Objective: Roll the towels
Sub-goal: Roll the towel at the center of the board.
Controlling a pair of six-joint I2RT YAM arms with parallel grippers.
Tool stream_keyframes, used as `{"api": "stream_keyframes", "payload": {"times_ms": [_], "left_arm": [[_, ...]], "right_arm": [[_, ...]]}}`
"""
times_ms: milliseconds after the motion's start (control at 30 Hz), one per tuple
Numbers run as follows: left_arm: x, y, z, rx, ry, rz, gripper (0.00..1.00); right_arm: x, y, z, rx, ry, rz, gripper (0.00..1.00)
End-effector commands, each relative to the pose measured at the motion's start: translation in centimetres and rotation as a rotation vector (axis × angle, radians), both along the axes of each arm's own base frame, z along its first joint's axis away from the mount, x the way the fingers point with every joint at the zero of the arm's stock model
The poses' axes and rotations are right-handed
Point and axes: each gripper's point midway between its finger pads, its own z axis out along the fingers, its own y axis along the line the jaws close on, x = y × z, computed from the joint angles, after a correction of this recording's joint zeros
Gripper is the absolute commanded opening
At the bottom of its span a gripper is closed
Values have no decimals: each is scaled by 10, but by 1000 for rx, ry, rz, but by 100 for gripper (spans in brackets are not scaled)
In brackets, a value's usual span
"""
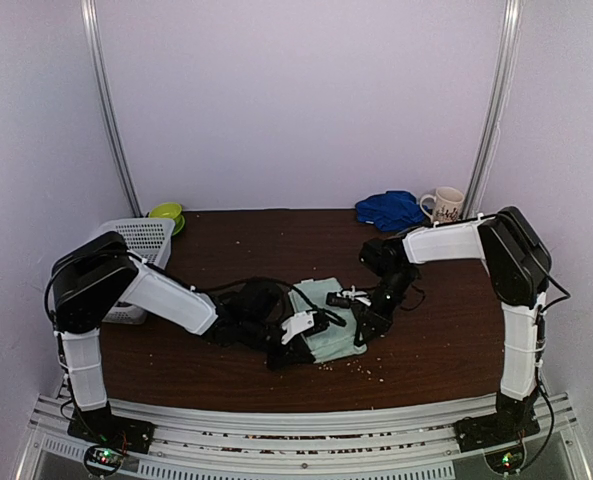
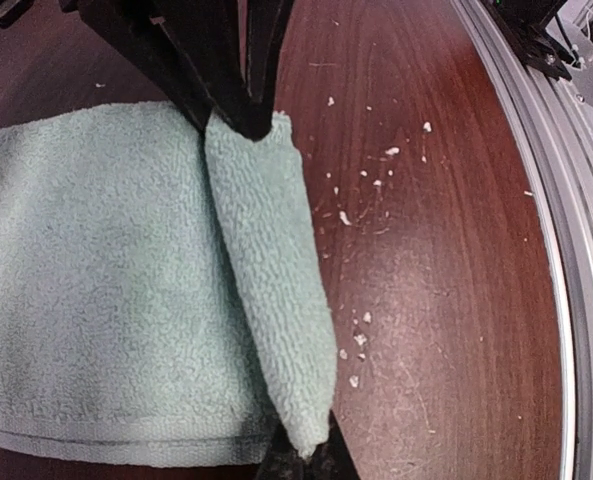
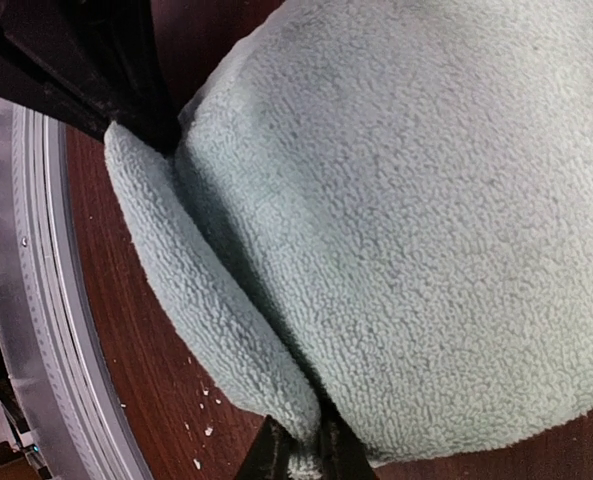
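Now the mint towel (image 1: 328,322) lies on the dark wooden table (image 1: 456,340) near its front edge, between the two arms. One short edge of it is turned up into a tight roll (image 2: 276,300), and the rest lies flat beside that roll, on the side away from the table's metal rail.

The left gripper (image 2: 238,118) is pinched together on one end of the roll, with its dark fingers meeting on the cloth. The right gripper (image 3: 141,125) sits at the roll's other end, touching the cloth. Its fingers are nearly closed on the cloth.

Pale crumbs (image 2: 344,217) are scattered on the bare wood just beside the roll.

The blue towel (image 1: 389,210) sits bunched in a heap at the far right of the table, well apart from the arms and just beside a white mug (image 1: 444,205). A white basket (image 1: 141,250) and a green bowl (image 1: 166,212) stand at the far left.
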Motion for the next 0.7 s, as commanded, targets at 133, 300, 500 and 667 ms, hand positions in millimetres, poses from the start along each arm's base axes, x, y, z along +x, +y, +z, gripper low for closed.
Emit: {"api": "stream_keyframes", "payload": {"times_ms": [133,300,500,667], "left_arm": [[12,9,-24,73,100,105,0],[12,15,-29,74,141,132,0],[14,22,-30,56,180,168,0],[17,24,-27,33,213,190,0]], "right_arm": [[32,-7,-1,-35,-126,-57,24],[43,-9,15,-15,-202,-71,39],[59,-16,33,-24,-325,-97,51],[65,-22,61,8,-462,-59,62]]}}
